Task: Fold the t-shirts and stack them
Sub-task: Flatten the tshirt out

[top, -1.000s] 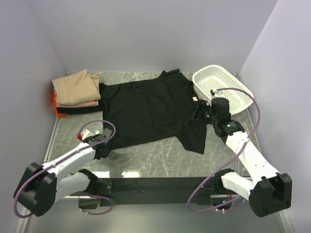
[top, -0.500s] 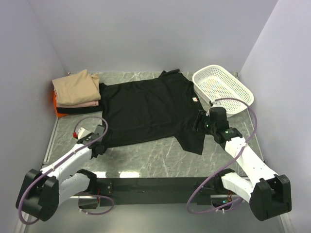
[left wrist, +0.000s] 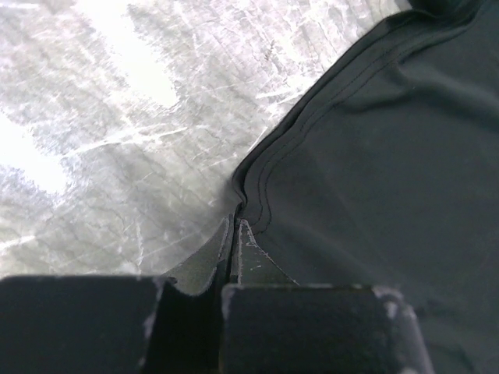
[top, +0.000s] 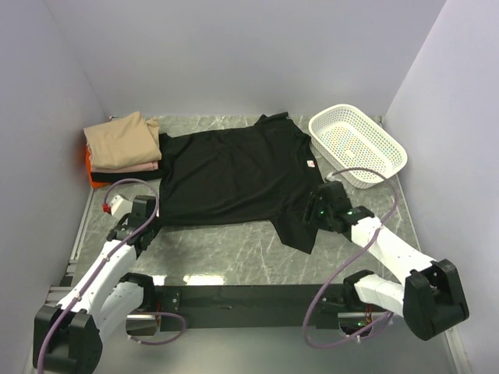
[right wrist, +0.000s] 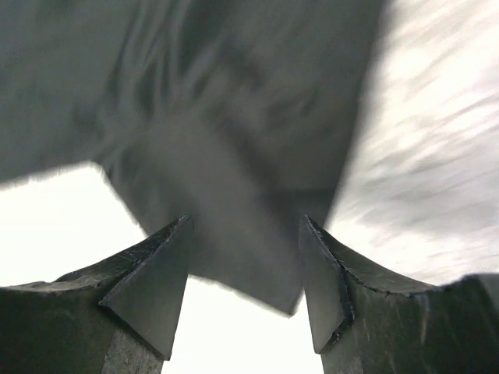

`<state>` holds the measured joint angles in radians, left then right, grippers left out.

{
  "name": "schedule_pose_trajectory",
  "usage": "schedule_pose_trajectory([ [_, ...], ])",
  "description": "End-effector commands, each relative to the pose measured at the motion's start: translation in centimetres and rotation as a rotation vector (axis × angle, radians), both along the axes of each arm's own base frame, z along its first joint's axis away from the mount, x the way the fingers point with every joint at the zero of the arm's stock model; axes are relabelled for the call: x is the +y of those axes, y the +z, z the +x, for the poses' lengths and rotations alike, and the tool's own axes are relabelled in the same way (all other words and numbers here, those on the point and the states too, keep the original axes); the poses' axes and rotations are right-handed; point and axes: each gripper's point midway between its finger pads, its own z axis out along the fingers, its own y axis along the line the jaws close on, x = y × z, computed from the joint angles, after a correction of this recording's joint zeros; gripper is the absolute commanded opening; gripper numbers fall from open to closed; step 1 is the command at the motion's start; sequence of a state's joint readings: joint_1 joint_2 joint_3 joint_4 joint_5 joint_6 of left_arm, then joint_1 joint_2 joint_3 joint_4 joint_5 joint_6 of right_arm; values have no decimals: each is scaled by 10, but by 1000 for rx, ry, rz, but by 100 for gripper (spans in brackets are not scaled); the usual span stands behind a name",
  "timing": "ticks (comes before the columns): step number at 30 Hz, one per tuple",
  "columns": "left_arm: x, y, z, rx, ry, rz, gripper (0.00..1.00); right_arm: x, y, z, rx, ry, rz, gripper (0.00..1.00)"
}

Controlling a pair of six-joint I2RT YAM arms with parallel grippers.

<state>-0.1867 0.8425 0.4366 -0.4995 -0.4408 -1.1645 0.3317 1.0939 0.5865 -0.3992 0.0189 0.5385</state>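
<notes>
A plain black t-shirt (top: 234, 175) lies spread flat on the marble table, a small pinkish label (top: 311, 164) at its neck. My left gripper (top: 148, 216) is at the shirt's near-left hem corner. In the left wrist view it (left wrist: 235, 224) is shut, and the stitched hem (left wrist: 269, 175) puckers right at its tips. My right gripper (top: 313, 210) sits low over the right sleeve. In the right wrist view it (right wrist: 245, 222) is open, with the blurred black sleeve (right wrist: 234, 125) lying between its fingers. Folded t-shirts are stacked at the back left, a tan one (top: 121, 140) on top.
A white perforated basket (top: 359, 144) stands at the back right, close to the shirt's collar. Pale pink (top: 140, 167) and orange (top: 95, 179) folded cloth show under the tan shirt. Grey walls close in the table on three sides.
My left gripper shut on the hem corner and moved back and left, drawing the hem with it. My right arm swung nearer, down over the sleeve, which shifted left.
</notes>
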Motion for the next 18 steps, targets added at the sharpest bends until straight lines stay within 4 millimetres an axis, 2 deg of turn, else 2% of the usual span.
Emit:
schedule_pose_trajectory([
  [1,-3,11,15,-39,-66,15,1,20,-13,-20,59,-14,18,63],
  [3,-5,8,17,-34,-87,8,1,22,-20,-29,89,-28,10,63],
  [8,-7,13,23,-52,-120,7,1,2,-34,-48,154,-88,-88,63],
  [18,-11,16,27,-80,-145,-20,1,-3,-38,-74,203,-115,-99,61],
])
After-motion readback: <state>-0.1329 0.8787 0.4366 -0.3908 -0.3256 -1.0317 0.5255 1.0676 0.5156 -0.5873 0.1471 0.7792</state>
